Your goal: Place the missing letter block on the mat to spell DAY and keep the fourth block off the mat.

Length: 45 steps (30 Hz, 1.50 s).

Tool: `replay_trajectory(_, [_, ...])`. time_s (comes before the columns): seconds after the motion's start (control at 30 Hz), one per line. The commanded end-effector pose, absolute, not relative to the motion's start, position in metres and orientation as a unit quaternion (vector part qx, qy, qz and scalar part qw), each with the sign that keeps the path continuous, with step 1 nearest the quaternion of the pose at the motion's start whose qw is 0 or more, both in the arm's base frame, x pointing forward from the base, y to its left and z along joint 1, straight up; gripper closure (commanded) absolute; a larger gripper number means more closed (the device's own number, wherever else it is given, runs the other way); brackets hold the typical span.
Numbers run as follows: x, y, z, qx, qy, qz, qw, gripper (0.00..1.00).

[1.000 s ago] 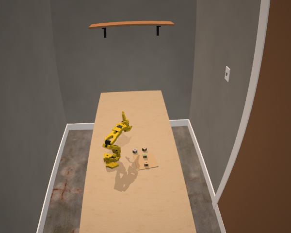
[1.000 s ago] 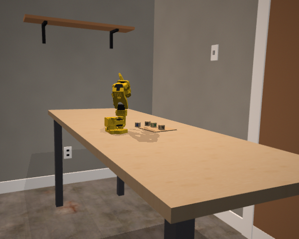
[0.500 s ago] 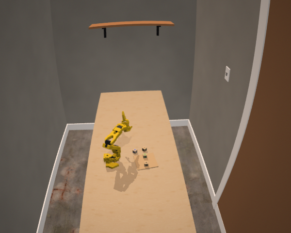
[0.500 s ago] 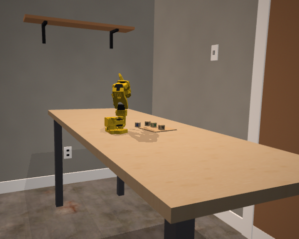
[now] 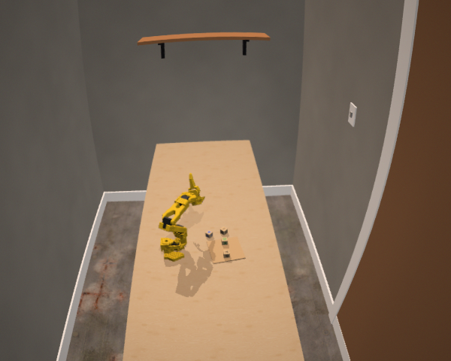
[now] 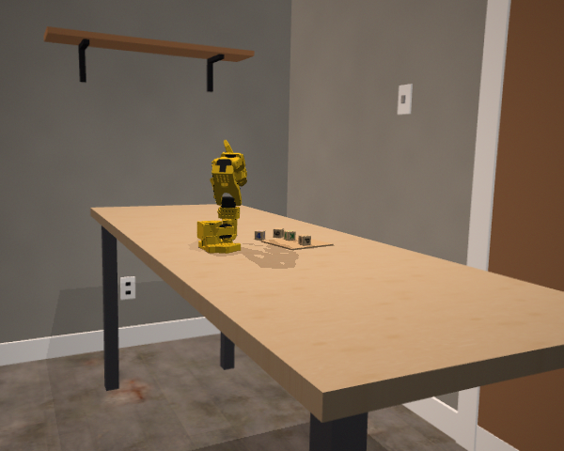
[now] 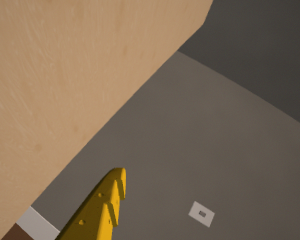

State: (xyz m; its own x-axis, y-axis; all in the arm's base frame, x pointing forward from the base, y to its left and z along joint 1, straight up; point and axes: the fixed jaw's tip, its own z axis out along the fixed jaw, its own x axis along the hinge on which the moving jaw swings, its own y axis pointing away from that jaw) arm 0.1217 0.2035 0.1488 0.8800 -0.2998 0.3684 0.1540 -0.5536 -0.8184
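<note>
Blocks: four small cubes; two on the mat (image 5: 236, 251), namely the green-marked block (image 5: 224, 241) and the dark-marked block (image 5: 226, 254); two off it on the wooden surface (image 5: 202, 310), namely the blue-marked block (image 5: 209, 234) and another block (image 5: 223, 231) just beyond the mat's far edge.
Lettering: too small to read in any view.
Arm: one, yellow (image 5: 175, 217), raised away from the blocks.
Hand: hand (image 5: 195, 186) spread fully apart, gripping nothing.
Wrist view: only one yellow finger (image 7: 90, 234), the surface's edge and a wall plate (image 7: 201, 214); no blocks.
Exterior view: three blocks in a line, the blue-marked one off to the side.
</note>
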Motion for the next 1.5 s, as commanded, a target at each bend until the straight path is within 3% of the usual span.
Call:
replay_trajectory(0.0, [0.121, 0.203, 0.167, -0.826, 0.042, -0.256, 0.501, 0.0])
replay_trajectory(1.47, [0.138, 0.182, 0.165, -0.823, 0.175, -0.225, 0.491, 0.0])
